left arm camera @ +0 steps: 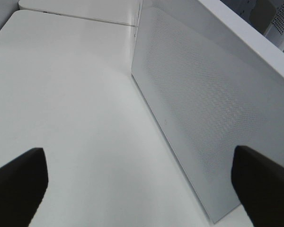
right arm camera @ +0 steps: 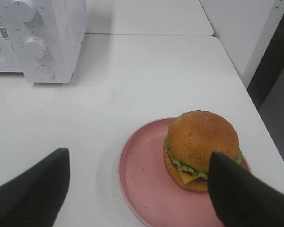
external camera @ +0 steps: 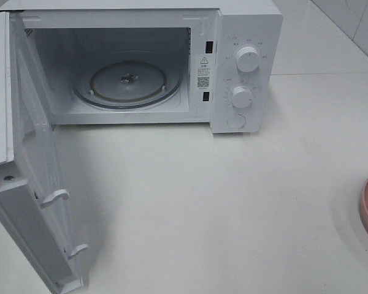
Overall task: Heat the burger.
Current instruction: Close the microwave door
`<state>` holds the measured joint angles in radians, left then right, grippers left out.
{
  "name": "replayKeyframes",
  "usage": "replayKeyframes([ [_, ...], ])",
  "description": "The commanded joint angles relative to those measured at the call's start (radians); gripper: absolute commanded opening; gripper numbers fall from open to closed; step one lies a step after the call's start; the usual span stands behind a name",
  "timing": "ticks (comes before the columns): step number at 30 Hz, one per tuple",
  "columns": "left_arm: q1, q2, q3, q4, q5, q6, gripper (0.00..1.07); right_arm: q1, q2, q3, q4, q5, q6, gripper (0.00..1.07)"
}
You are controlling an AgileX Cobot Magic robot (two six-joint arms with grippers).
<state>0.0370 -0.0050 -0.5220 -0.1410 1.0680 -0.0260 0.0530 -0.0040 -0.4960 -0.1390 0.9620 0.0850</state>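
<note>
Both jaws stood released, the right gripper (right arm camera: pixel 137 189) above the burger (right arm camera: pixel 202 149) on its pink plate (right arm camera: pixel 142 184) at the surface's right edge, the microwave (external camera: pixel 245 67) door (external camera: pixel 34 184) open.

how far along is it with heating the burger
Done: the microwave door stands wide open and the glass turntable inside is bare. In hand: nothing. The right gripper is open above the table, near the burger, which sits on its pink plate. The left gripper is open beside the door. Left: pick up the burger, load it, shut the door, start the heat.
</note>
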Motion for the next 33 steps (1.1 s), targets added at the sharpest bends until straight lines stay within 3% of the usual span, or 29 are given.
replayKeyframes([
  [1,0.002,-0.008,0.006,-0.001,0.000,0.002,0.98,-0.004,-0.025,0.002,0.001,0.000,-0.006,0.76],
  [33,0.002,-0.008,0.006,-0.005,-0.002,0.002,0.98,-0.004,-0.025,0.002,0.001,0.000,-0.006,0.75],
])
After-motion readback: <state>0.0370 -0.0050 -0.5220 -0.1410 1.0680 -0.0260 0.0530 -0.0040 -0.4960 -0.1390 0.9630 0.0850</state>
